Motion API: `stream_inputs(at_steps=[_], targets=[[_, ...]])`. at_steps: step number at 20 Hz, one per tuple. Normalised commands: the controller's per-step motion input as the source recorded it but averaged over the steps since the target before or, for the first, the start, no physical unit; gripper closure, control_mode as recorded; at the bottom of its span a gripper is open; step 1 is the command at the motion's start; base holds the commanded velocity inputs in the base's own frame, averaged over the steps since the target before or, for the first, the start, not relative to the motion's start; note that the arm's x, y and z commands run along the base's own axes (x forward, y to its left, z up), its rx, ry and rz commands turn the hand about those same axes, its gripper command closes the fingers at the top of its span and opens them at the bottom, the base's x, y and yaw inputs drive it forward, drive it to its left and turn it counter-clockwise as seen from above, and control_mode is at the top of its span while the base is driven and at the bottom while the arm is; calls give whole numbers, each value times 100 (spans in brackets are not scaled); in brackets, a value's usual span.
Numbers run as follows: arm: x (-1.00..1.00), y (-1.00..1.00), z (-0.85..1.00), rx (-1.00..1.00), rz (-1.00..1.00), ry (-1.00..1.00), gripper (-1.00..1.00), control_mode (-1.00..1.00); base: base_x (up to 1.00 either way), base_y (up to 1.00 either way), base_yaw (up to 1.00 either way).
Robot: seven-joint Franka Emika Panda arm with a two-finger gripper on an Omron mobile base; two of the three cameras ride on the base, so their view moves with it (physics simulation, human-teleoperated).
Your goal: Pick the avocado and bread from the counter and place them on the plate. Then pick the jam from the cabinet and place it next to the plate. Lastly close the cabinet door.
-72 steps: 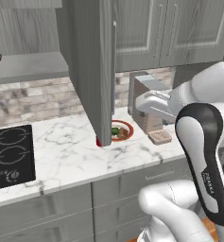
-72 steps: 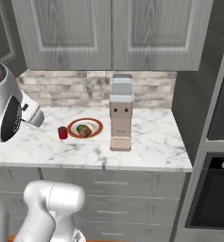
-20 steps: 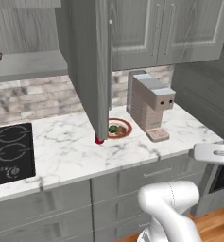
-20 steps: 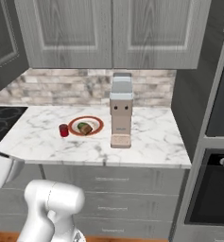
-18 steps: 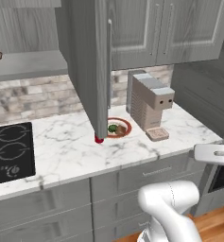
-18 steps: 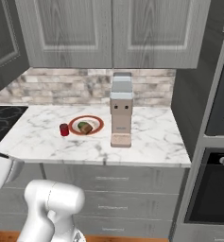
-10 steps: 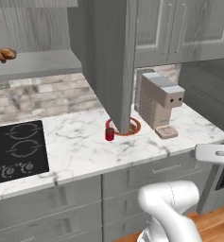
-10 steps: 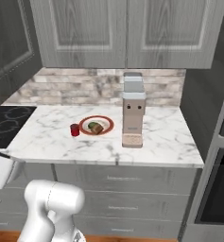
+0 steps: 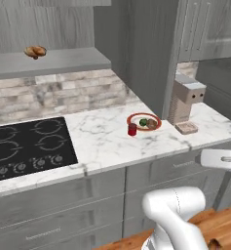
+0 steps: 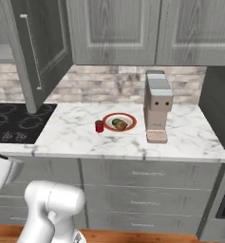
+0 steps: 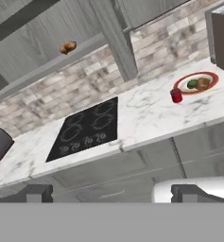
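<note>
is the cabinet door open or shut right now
Open. The cabinet door swings out over the counter, its bar handle facing the room, and the shelf inside shows with a pastry on it.

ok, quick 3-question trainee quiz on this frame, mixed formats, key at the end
1. True or false: the cabinet door is shut.
2. Multiple choice: where is the jam? A) on the cabinet shelf B) on the counter beside the plate C) on the cooktop
3. Fill in: the plate holds the bread and the ____.

Key: 1 false, it stands swung open. 2 B. 3 avocado.
</note>
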Motion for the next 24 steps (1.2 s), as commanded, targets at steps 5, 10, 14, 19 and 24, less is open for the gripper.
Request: stream_inputs(at_steps=[5,10,14,19,24], targets=[[0,0,0,0,0,0,-100,100,-7,63,0],[0,0,0,0,0,0,-100,100,3,67,0],[0,0,0,0,0,0,-100,100,4,73,1],[0,0,0,0,0,0,-100,100,4,71,0],[0,0,0,0,0,0,-100,100,6,65,0]])
